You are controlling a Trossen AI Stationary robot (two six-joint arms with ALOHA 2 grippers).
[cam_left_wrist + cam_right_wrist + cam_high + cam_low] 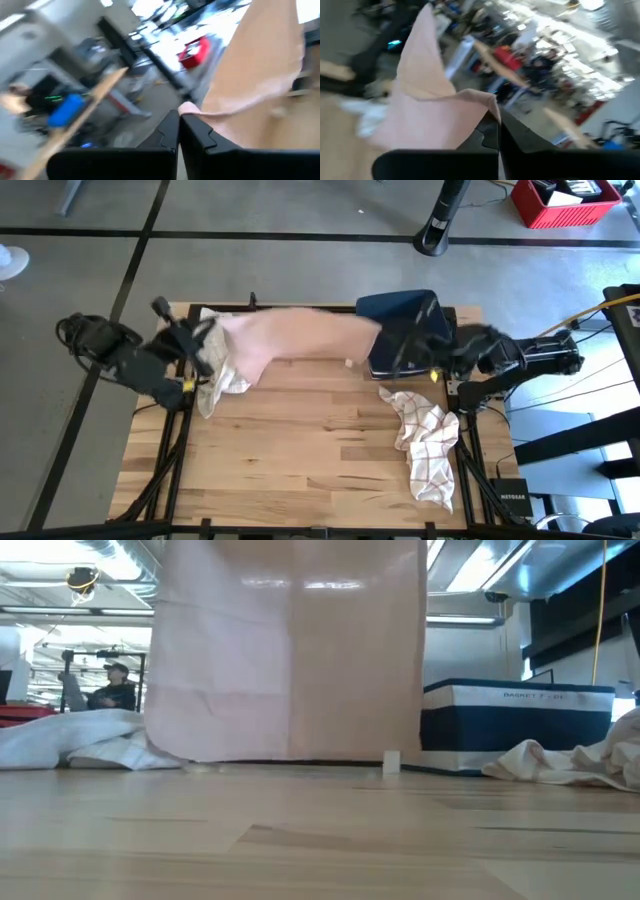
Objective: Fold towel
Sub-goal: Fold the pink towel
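Overhead, one pink towel [295, 335] is held stretched above the wooden table's [300, 450] far edge, one corner pinched in the left gripper [207, 340], the other in the right gripper [392, 342], both clamped shut on it. Two other cloths are counted: white [222, 377] at left, checked [425, 442] at right. One dark basket [400, 310] sits at back. Near half of table is bare; concrete floor surrounds

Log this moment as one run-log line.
step: lift | left gripper: shut on towel | right gripper: shut on towel | towel: stretched between, hanging
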